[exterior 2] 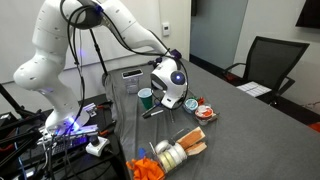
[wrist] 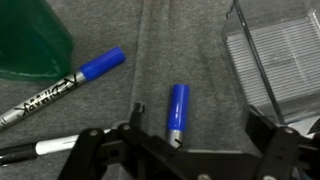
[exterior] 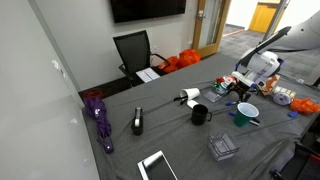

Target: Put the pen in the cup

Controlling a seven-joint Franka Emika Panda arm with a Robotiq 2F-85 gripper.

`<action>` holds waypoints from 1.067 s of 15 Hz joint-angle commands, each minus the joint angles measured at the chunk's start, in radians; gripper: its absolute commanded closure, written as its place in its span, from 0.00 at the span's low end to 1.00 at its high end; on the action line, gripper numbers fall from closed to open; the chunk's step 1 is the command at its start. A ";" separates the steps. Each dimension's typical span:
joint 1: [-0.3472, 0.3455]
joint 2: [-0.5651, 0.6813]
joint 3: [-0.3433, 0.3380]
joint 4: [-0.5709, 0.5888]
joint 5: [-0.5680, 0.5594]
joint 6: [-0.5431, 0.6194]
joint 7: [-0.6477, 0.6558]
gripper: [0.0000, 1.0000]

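"What do you make of it in both exterior views?"
"The gripper (exterior: 241,90) hangs low, near the cup (exterior: 246,114)."
"And the wrist view?"
"Jaws spread, empty; the pen (wrist: 177,108) lies between them. I'd centre, descend straight, then pinch its middle."

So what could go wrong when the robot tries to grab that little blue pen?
1. The pen lies flat under the open tool, so it might roll or slip away instead of getting pinched.
2. The blue-capped marker lies close by, beside the cup; the tool might bump it or take it by mistake.
3. The clear plastic box sits close on the other side, and a finger could knock it.
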State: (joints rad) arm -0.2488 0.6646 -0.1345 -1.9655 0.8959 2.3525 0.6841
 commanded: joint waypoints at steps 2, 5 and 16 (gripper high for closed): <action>0.006 0.005 -0.007 -0.012 0.049 0.014 -0.047 0.33; 0.008 0.006 -0.010 -0.013 0.054 0.015 -0.048 0.55; 0.015 0.032 -0.022 -0.019 0.043 0.035 -0.052 0.61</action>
State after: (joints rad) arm -0.2463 0.6841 -0.1451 -1.9754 0.9157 2.3620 0.6701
